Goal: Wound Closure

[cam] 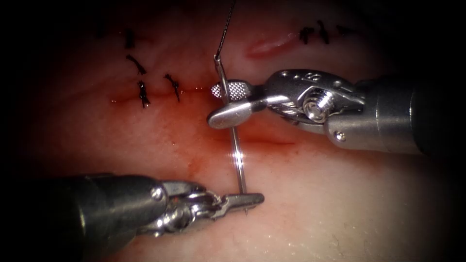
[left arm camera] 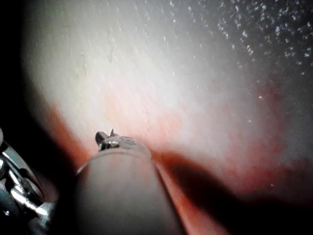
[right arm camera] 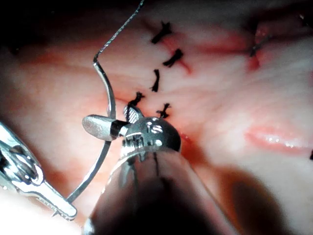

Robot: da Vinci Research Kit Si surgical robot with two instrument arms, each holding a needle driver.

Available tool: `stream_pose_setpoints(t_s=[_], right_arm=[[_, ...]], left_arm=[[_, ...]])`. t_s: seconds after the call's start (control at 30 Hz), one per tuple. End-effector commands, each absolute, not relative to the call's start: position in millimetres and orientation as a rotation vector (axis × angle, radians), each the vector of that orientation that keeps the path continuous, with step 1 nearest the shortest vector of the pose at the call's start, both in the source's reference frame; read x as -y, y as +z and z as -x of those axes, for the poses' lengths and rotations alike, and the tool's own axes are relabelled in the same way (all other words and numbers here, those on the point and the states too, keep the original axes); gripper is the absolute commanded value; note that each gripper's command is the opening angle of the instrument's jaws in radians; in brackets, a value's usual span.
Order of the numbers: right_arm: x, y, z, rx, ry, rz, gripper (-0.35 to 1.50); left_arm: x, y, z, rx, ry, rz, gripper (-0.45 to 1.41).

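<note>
So we have both claws on the needle (cam: 236, 145) at once. Left claw (cam: 246, 200) is pressed together on the needle close to its point; a short bit of the tip pokes out just past the jaws on the side away from the right claw. In the right wrist view the same left claw (right arm camera: 61, 208) pinches that end of the curve.

Right claw (cam: 227, 104) sits further along the needle, nearer the swaged end than the middle. Its jaws look parted, one either side of the shaft, so we read it as spread around the needle rather than clamped. Right wrist view agrees: right claw (right arm camera: 110, 125) has the needle (right arm camera: 105, 132) running through the gap between the jaws.

Needle looks free of the tissue (cam: 340, 204); the whole curve is visible above the surface, crossing the cut (cam: 267, 141) between the two claws. Thread (cam: 224, 29) leaves the swaged end just beyond the right claw and runs up out of view.

Outward from the right claw, to endoscope left: several dark knotted stitches (cam: 143, 94) along the cut, so that stretch looks closed. Red fluid (cam: 204, 160) stains the tissue around the open part.

Our read: partway done. The stretch under and right of the needle has no stitch yet and is left to close.
</note>
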State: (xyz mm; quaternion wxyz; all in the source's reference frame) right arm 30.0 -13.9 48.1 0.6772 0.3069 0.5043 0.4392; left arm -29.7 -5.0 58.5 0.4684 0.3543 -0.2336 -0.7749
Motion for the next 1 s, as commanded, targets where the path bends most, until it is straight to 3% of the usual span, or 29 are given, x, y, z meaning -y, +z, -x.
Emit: stream_pose_setpoints(t_s=[0.03, 0.2, 0.23, 0.27, 0.33, 0.47, 0.57, 0.83, 0.93, 1.0], right_arm=[[13.4, 48.2, -31.1, -1.134, 0.987, -0.687, -0.35], [13.3, 48.2, -31.0, -1.131, 1.0, -0.652, -0.35], [13.3, 48.1, -30.9, -1.131, 0.999, -0.654, -0.35], [13.3, 48.1, -30.8, -1.131, 0.998, -0.655, -0.35], [13.3, 48.1, -30.6, -1.133, 0.998, -0.656, -0.35], [12.8, 47.9, -30.0, -1.158, 1.014, -0.651, -0.35], [12.0, 47.9, -29.5, -1.177, 1.03, -0.627, -0.35], [10.2, 48.9, -28.7, -1.249, 0.979, -0.56, -0.35], [9.5, 49.6, -28.3, -1.324, 0.841, -0.458, -0.35], [9.2, 49.9, -28.1, -1.372, 0.764, -0.478, -0.35]], left_arm=[[4.8, 59.0, 30.4, 0.573, -1.9, -0.867, -0.45], [4.9, 59.0, 30.4, 0.575, -1.895, -0.864, -0.45], [4.8, 58.9, 30.4, 0.574, -1.895, -0.864, 0.27], [4.7, 58.9, 30.4, 0.574, -1.896, -0.865, 0.64], [4.5, 58.8, 30.4, 0.576, -1.895, -0.871, 0.94], [4.4, 58.8, 30.1, 0.55, -1.981, -0.944, 1.26], [4.4, 58.9, 29.8, 0.535, -2.036, -0.982, 1.35], [3.5, 58.6, 27.8, 0.49, -2.098, -1.045, 1.28], [2.4, 59.0, 26.0, 0.455, -2.164, -1.081, 1.04], [1.7, 59.5, 25.4, 0.434, -2.211, -1.112, 0.68]])
